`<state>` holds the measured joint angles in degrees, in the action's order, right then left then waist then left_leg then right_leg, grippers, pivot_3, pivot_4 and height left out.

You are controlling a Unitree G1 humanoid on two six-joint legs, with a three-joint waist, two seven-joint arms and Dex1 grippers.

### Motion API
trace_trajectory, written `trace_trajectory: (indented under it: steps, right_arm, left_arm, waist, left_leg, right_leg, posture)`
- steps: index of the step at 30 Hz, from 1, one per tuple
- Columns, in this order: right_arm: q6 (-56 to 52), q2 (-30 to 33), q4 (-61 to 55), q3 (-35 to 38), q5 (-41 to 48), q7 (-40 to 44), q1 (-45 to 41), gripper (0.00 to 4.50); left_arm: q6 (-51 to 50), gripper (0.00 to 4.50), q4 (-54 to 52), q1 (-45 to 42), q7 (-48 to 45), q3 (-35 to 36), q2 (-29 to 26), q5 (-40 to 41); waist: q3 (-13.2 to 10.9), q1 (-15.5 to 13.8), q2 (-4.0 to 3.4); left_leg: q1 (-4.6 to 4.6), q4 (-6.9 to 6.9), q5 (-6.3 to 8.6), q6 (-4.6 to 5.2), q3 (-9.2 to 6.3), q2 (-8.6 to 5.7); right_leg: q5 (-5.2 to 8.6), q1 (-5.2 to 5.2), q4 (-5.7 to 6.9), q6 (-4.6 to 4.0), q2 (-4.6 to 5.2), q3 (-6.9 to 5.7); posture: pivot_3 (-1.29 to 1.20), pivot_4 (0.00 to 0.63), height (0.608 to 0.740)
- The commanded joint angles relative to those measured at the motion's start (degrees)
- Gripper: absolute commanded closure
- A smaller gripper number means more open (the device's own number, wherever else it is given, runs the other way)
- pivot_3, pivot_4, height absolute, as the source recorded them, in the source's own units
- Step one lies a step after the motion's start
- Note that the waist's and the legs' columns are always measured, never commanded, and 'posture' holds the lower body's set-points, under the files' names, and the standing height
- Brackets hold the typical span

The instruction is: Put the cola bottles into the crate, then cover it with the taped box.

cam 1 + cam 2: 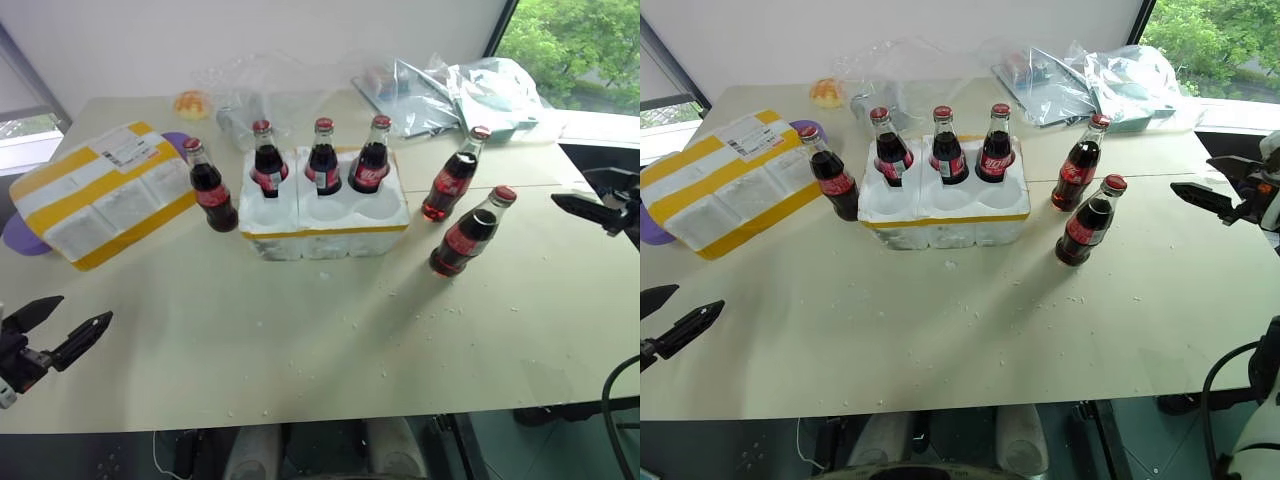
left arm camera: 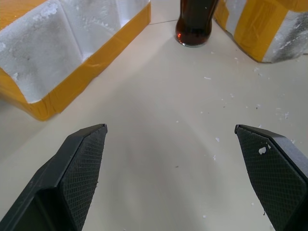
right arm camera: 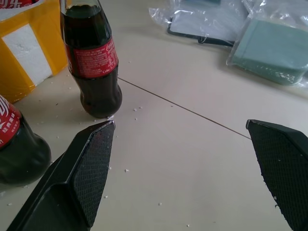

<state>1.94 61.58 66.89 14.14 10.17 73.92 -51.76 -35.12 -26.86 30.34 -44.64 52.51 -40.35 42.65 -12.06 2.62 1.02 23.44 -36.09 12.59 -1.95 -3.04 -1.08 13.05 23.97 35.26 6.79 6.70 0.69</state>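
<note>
- Our left gripper hangs spread wide and empty over the table's near left edge.
- Our right gripper is likewise agape, off the table's right side.
- The crate sits mid-table with three cola bottles in its back holes.
- Three more stand outside: one between the crate and the taped box, two to the right.

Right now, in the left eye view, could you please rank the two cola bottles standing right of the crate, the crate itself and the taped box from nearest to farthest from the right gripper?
From the right gripper, at the table's right edge:
1. The near bottle and the far bottle, both right of the crate: too close to call.
2. The crate, mid-table.
3. The taped box, far left.
</note>
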Motion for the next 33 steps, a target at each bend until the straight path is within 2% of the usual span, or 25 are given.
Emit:
trace_trajectory:
  steps: [1,14,20,25,29,33]
  right_arm:
    - [1.06,1.57,0.43,0.95,0.19,-0.29,-1.5,0.0]
    - [-0.25,1.77,0.9,0.67,-0.35,-0.51,-2.85,0.0]
    - [-1.61,3.01,0.65,0.94,0.01,0.56,-3.63,0.0]
    - [-3.66,4.85,-1.09,1.19,0.79,3.83,-4.53,0.0]
    - [-6.3,5.95,-5.76,1.16,1.94,7.32,-4.7,0.0]
    - [-13.63,7.2,-15.89,1.19,4.96,12.42,-4.26,0.0]
  left_arm:
    - [2.03,0.05,0.43,-0.19,-0.28,0.22,-0.01,-1.08]
    - [0.66,0.05,1.58,-2.72,0.95,1.12,0.02,1.72]
    - [0.5,0.05,2.63,-4.66,-1.39,-0.62,-2.58,1.86]
    - [-0.44,0.05,5.99,-9.8,-2.41,-2.91,-6.6,2.01]
    - [-0.43,0.05,8.71,-14.5,-3.62,-6.48,-9.59,1.11]
    - [-0.02,0.05,11.56,-19.94,-4.97,-10.77,-11.85,0.46]
  waist:
    - [0.0,0.0,0.0]
    - [0.01,0.0,-0.01]
    - [0.01,0.0,-0.01]
    - [0.02,-0.06,-0.03]
    - [0.02,0.05,-0.05]
    - [-0.01,0.08,-0.18]
  left_leg:
    - [0.0,0.0,0.0,0.0,0.0,0.0]
    - [-0.03,-0.02,0.0,0.0,0.01,0.0]
    - [-0.04,-0.03,0.0,0.0,0.02,0.0]
    - [-0.04,-0.06,-0.01,0.0,0.01,-0.01]
    - [-0.05,-0.03,0.0,0.0,0.04,-0.01]
    - [-0.07,-0.05,-0.01,0.0,0.04,0.0]
  right_leg:
    - [0.0,0.0,0.0,0.0,0.0,0.0]
    - [0.0,-0.01,0.08,0.01,0.0,0.02]
    - [-0.01,-0.01,0.1,0.01,-0.01,0.02]
    - [-0.01,-0.01,0.16,0.01,-0.01,0.02]
    - [-0.01,-0.01,0.15,0.02,-0.01,0.04]
    - [-0.01,0.04,0.3,0.03,-0.03,0.07]
  posture:
    - [0.0,0.15,0.737]
    - [0.0,0.15,0.737]
    - [0.0,0.15,0.737]
    - [0.0,0.15,0.737]
    - [0.0,0.15,0.737]
    - [0.0,0.15,0.737]
